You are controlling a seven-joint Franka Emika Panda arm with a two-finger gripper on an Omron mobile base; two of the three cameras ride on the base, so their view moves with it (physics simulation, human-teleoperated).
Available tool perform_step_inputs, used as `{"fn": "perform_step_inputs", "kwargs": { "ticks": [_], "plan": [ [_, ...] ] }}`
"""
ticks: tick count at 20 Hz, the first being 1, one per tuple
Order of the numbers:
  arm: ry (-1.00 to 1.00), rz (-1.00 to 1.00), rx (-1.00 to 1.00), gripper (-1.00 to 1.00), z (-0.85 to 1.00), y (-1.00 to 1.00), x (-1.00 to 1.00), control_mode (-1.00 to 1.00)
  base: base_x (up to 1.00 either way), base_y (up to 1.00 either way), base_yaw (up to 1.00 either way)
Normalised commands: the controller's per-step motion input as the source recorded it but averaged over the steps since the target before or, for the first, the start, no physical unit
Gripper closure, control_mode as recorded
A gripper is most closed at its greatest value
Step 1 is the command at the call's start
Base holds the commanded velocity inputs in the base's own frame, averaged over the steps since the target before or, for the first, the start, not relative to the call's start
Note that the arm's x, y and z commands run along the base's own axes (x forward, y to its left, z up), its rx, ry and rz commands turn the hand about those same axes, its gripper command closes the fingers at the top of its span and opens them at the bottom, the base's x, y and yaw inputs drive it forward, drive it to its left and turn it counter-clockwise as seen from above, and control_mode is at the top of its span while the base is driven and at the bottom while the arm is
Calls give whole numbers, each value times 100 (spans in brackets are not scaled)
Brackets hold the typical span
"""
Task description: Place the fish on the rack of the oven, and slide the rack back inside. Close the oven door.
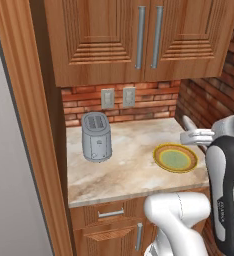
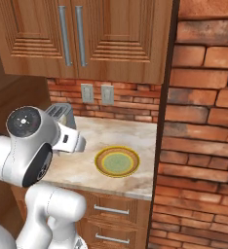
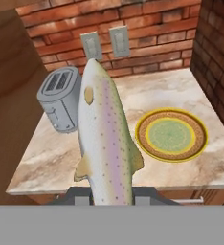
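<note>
My gripper (image 3: 111,196) is shut on the tail end of the fish (image 3: 104,139), a pale speckled fish with a pink stripe that stands up from the fingers (image 3: 78,196) in the hand view. From the left base view the gripper (image 1: 193,134) hangs above the counter's right side with the fish (image 1: 188,123) sticking out toward the brick wall. It is held just left of and above the yellow-green plate (image 3: 170,135), which has nothing on it. The oven, its rack and the oven door are out of view.
A grey toaster (image 1: 96,136) stands at the back left of the marble counter (image 1: 129,170). Brick walls close the back and right side, wooden cabinets (image 1: 139,35) hang overhead, and a tall wooden panel (image 1: 29,150) bounds the left.
</note>
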Motion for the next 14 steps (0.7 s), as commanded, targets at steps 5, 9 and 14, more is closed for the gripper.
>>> {"fn": "perform_step_inputs", "kwargs": {
  "ticks": [5,9,14],
  "plan": [
    [0,0,0,100,-1,1,-3,-100,0,0,0],
    [-2,0,-1,100,-1,6,-7,-100,0,0,0],
    [-9,0,-10,100,-28,18,-77,-100,0,0,0]
  ]
}}
